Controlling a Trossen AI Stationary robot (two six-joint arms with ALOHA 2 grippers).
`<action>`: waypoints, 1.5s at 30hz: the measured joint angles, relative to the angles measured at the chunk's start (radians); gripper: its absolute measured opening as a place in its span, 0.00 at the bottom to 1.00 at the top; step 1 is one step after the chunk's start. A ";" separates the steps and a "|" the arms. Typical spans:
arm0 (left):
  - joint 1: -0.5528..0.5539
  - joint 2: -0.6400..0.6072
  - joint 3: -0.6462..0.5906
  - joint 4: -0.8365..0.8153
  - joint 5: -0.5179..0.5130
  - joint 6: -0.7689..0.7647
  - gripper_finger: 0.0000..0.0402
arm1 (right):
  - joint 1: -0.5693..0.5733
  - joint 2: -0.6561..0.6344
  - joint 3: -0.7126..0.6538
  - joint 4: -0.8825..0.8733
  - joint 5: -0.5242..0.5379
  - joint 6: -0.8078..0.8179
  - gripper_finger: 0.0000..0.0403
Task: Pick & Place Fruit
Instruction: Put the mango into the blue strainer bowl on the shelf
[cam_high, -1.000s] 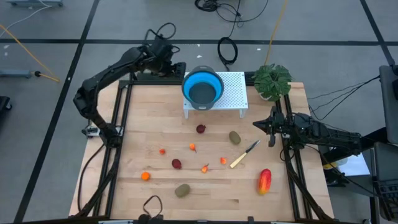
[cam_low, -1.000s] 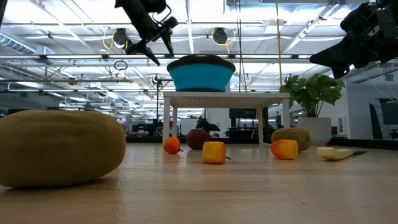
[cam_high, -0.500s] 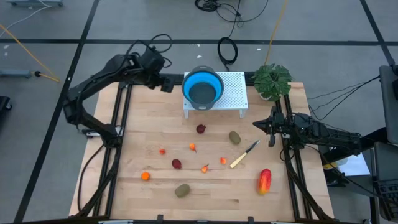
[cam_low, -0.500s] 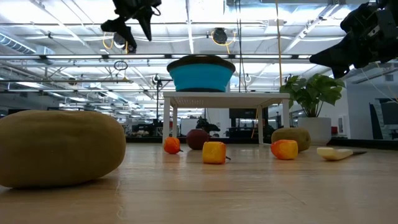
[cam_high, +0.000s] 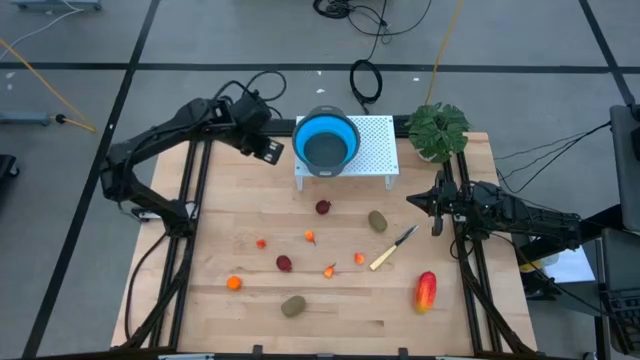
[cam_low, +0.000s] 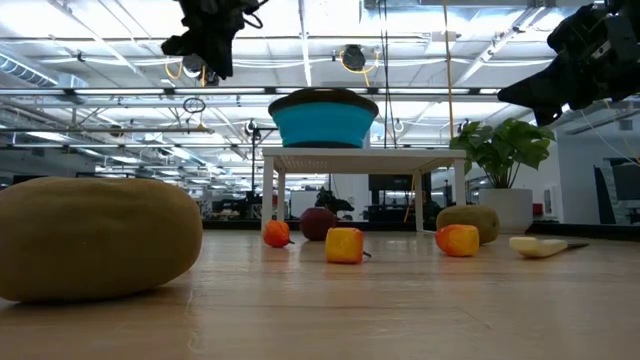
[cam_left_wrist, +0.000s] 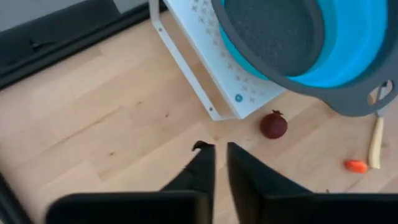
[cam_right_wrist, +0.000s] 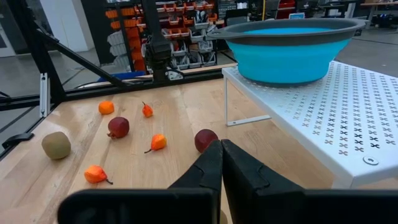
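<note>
Left gripper (cam_high: 271, 150) now beside blue bowl (cam_high: 326, 140), bowl seemingly empty.

1. The high view looks straight down on the whole table (cam_high: 230, 225), with the blue bowl (cam_high: 326, 142) near the far edge.
2. The low view sits at tabletop height, facing that bowl (cam_low: 325, 118) across the wood.
3. The left wrist view looks down on the bowl (cam_left_wrist: 348, 43) from close above.
4. The right wrist view faces it (cam_right_wrist: 287, 50) level, from the side.
5. All four views share the bowl and its white rack (cam_high: 375, 150).
</note>
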 joint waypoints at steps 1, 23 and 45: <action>-0.001 -0.006 -0.019 0.016 0.011 -0.003 0.04 | 0.000 0.000 0.000 0.000 0.000 0.000 0.01; -0.102 -0.423 -0.703 0.678 0.100 -0.067 0.01 | 0.000 0.000 0.000 0.000 0.000 0.075 0.01; -0.339 -0.819 -1.248 1.264 -0.032 -0.010 0.01 | 0.000 0.000 0.000 0.041 -0.048 0.325 0.01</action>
